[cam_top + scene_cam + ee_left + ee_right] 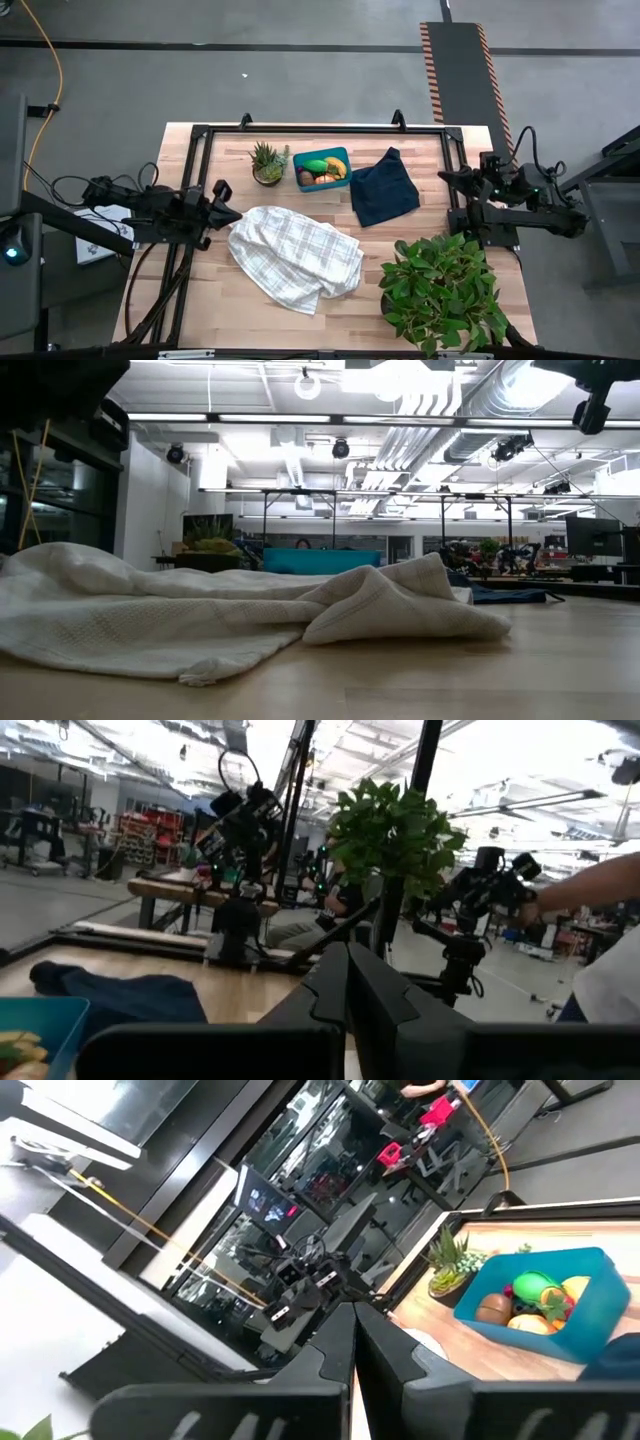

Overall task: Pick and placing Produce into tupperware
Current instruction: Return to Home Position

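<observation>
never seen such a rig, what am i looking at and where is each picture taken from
Two dark robot arms work at a wooden table. One picture looks down from above, one sits at table height facing the white checked cloth, two ride on the wrists. The left pincer and right pincer are shut at the sides, holding nothing. The toy produce lies in the teal tupperware, between a small spiky plant and a navy cloth. A big leafy plant stands nearby.
</observation>
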